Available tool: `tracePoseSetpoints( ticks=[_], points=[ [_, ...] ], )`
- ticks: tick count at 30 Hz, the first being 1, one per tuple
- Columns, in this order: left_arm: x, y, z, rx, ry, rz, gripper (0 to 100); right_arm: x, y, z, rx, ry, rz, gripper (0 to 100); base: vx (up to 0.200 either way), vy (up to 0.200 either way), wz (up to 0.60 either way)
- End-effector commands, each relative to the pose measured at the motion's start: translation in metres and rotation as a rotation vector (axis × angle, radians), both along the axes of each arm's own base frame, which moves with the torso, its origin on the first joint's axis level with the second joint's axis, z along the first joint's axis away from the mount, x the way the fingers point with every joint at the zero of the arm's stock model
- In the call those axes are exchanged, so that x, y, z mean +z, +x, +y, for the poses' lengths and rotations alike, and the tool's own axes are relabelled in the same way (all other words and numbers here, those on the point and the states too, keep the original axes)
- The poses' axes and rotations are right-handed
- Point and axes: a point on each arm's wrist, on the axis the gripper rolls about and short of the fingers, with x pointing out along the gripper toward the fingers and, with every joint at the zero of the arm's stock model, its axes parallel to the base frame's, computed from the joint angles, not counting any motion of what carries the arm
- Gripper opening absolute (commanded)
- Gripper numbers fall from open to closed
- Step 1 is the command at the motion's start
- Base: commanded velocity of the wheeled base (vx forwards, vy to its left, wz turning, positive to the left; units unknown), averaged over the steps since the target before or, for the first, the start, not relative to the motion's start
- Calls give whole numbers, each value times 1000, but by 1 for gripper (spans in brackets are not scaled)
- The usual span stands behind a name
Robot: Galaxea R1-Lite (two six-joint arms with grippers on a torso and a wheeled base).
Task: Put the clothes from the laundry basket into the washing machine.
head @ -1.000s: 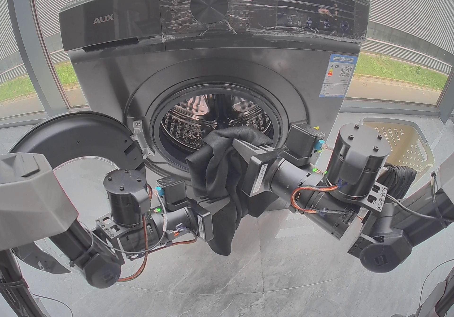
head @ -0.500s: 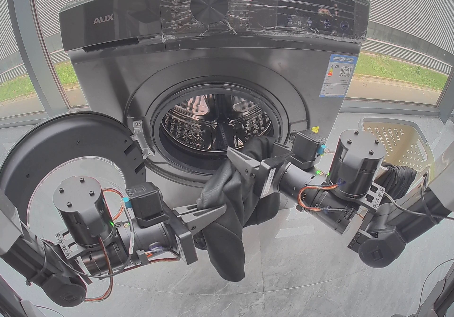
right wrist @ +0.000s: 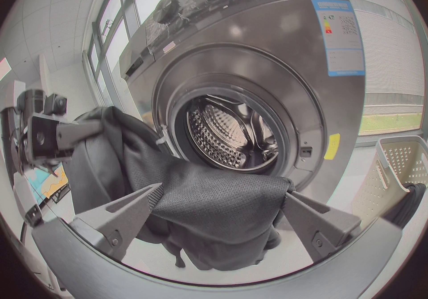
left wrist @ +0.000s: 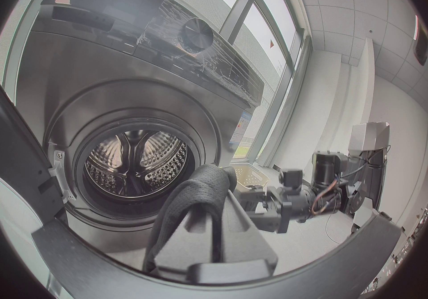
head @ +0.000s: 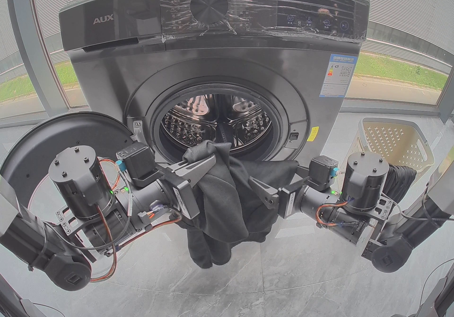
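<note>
While the washing machine (head: 118, 77) stands with its round door (head: 71, 138) swung wide open at its left side, the black garment (head: 222, 199) hangs just in front of the lower rim of the drum opening (head: 213, 119). It is outside the drum, and its loose end dangles toward the grey tiled floor (head: 293, 280).

The left gripper (head: 208, 163) sits at the left part of that rim and is clenched on the garment's upper fold. In the left wrist view the cloth is wedged between two fingers (left wrist: 243, 233) pressed together, and bunches over their tips.

The right gripper (head: 264, 186) is lower, near the right part of the rim, with its jaws released and spread wide. The right wrist view shows the fabric stretched across the gap, touching the inner face of each finger (right wrist: 120, 215) but not pinched.

The cream laundry basket (head: 402, 143) stands on the floor by the machine's right front corner, and a dark cloth (right wrist: 408, 204) hangs over its rim, down the outside.
</note>
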Motion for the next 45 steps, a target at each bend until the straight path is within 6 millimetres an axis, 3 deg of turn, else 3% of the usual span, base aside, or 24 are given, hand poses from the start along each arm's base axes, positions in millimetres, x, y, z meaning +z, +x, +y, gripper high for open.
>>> tracePoseSetpoints(
  ticks=[1,14,17,30,45],
  points=[
    [4,5,-4,11,-17,-12,0,-17,-7,-11,-9,-54,53,100,0,0,0],
    [11,10,-1,48,-76,-38,0,-68,-45,-25,103,-227,223,100,0,0,0],
    [10,9,-1,47,-75,-37,0,-67,-44,-21,120,-212,205,100,0,0,0],
    [-9,16,-7,45,-41,-2,0,-16,-31,29,318,9,-72,100,0,0,0],
    [-13,3,-16,-16,-31,5,0,-15,-10,45,295,38,-109,100,0,0,0]
  ],
)
